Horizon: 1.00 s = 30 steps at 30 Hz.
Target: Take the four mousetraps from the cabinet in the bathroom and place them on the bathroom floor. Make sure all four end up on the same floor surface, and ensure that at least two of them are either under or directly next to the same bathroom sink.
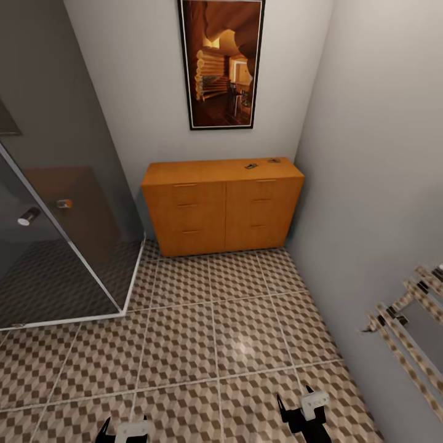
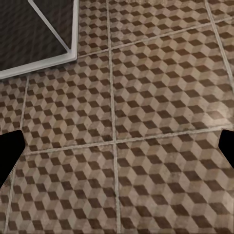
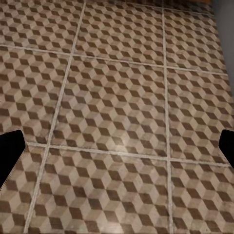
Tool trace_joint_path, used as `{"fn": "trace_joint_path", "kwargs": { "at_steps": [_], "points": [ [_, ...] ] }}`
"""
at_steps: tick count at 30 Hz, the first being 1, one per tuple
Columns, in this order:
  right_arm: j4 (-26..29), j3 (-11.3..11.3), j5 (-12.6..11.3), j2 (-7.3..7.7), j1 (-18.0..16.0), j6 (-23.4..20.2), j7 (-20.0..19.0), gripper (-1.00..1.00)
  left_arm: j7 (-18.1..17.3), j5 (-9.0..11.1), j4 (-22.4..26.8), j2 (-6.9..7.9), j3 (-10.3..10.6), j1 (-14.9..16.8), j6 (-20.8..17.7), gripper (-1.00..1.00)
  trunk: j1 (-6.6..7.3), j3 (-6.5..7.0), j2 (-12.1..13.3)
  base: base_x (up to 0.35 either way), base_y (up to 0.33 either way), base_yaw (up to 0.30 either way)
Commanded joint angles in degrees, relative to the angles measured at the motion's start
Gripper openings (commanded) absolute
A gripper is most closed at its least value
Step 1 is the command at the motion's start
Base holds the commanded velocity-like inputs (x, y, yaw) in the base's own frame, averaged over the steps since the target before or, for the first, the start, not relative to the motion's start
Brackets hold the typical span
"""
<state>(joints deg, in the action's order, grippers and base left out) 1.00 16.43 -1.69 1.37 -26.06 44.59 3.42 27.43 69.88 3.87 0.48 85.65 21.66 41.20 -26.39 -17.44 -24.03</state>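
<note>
The orange-brown cabinet (image 1: 221, 209) stands against the far wall, drawers shut. Two small mousetraps lie on its top near the right end, one (image 1: 251, 166) slightly nearer me than the other (image 1: 274, 161). The cube-patterned bathroom floor (image 1: 234, 332) stretches between me and the cabinet. My left gripper (image 1: 126, 426) and right gripper (image 1: 294, 397) hang low over the tiles, far from the cabinet. In both wrist views the left gripper (image 2: 117, 146) and right gripper (image 3: 117, 146) have their fingers spread wide, with only tiles between them. The bathroom sink is out of view.
A glass shower enclosure (image 1: 61, 234) with a white curb (image 1: 132, 277) takes up the left side. The grey wall (image 1: 381, 184) closes in on the right and carries a rack of patterned strips (image 1: 406, 332). A framed picture (image 1: 221, 61) hangs above the cabinet.
</note>
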Motion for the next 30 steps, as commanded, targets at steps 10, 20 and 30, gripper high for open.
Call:
{"fn": "trace_joint_path", "kwargs": {
  "at_steps": [10, 20, 30],
  "points": [
    [0.0, 0.5, -0.2, 0.0, 0.0, 0.1, 0.4, 1.0, 0.5, 0.2, 0.2, 0.05, 0.5, 0.0, 0.0, 1.0, -0.05, -0.09, -0.1, 0.253, 0.168, 0.0],
    [0.0, 0.5, -0.2, -0.02, 0.0, 0.1, 0.4, 1.0, 0.5, 0.2, 0.2, 0.05, 0.5, 0.0, -0.1, 1.0, -0.05, -0.09, -0.1, 0.252, 0.019, 0.0],
    [0.0, 0.5, -0.2, -0.05, 0.0, 0.0, 0.4, 1.0, 0.5, 0.2, 0.2, 0.05, 0.5, 0.0, -0.1, 1.0, -0.05, -0.09, -0.1, 0.249, -0.116, 0.0]
  ]
}}
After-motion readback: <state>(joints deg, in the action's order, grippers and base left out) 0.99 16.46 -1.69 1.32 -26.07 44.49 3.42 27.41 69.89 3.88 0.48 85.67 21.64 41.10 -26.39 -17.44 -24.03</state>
